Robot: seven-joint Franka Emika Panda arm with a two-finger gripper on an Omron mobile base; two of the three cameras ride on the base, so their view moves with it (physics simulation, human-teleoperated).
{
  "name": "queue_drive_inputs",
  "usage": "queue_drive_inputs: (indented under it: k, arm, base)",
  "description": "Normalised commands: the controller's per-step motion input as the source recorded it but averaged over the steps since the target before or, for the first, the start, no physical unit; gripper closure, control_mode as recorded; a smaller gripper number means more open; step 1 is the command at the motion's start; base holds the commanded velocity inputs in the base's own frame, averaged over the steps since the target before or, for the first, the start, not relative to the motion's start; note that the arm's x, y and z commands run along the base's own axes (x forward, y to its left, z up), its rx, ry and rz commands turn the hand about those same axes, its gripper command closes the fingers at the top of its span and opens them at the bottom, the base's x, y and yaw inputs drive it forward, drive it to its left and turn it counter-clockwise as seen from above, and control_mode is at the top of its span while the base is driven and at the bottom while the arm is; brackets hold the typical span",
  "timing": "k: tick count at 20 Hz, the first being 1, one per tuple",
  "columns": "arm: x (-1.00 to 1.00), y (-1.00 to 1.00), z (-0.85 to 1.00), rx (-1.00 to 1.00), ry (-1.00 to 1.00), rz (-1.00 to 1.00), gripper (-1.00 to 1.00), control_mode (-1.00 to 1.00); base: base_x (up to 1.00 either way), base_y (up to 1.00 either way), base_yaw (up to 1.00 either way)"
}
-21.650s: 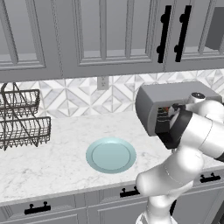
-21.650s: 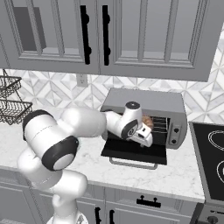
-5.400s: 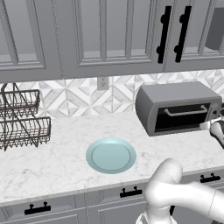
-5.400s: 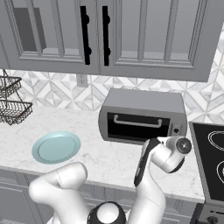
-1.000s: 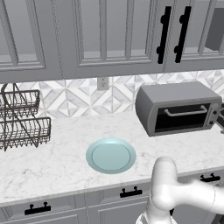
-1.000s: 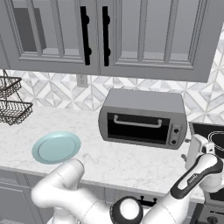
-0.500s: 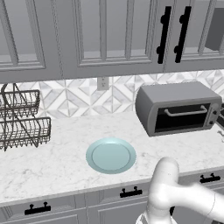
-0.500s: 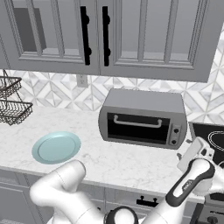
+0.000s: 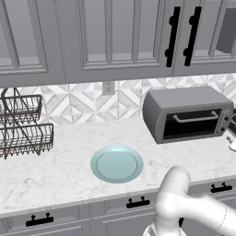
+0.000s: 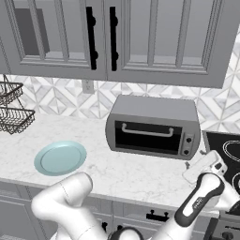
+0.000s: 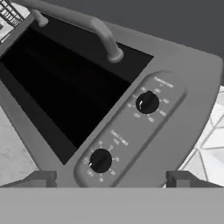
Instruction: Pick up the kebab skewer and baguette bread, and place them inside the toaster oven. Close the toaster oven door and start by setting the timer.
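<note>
My end effector [image 11: 111, 178] hangs wide open and empty, fingertips straddling the lower knob [image 11: 100, 160] on the toaster oven [image 10: 154, 125] control panel. Beyond sits the upper knob [image 11: 147, 103], then the closed toaster oven door [image 11: 61, 83] on the table [image 9: 60, 170].

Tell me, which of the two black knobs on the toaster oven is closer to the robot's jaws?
The lower knob on the toaster oven control panel. It sits just above the gripper, between its open jaws; the other knob is farther up, nearer the door handle.

A pale blue plate [image 9: 116, 163] sits at centre on the marble counter [image 9: 69, 152]; a wire rack [image 9: 20, 126] stands at far left below grey cabinets [image 9: 106, 37].
</note>
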Motion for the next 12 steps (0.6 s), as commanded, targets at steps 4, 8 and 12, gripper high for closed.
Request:
queue_drive_inputs:
  k: [4,8,12]
  arm:
    - [0.00,0.00,0.00,0.27,0.13,-0.06,-1.00,-1.00]
    - [0.00,0.02,0.00,0.28,0.14,-0.06,-1.00,-1.00]
    - [0.00,0.15,0.00,0.24,0.08,-0.02,-1.00,-1.00]
  base:
    - [0.00,0.00,0.00]
    - [0.00,0.00,0.00]
    - [0.00,0.00,0.00]
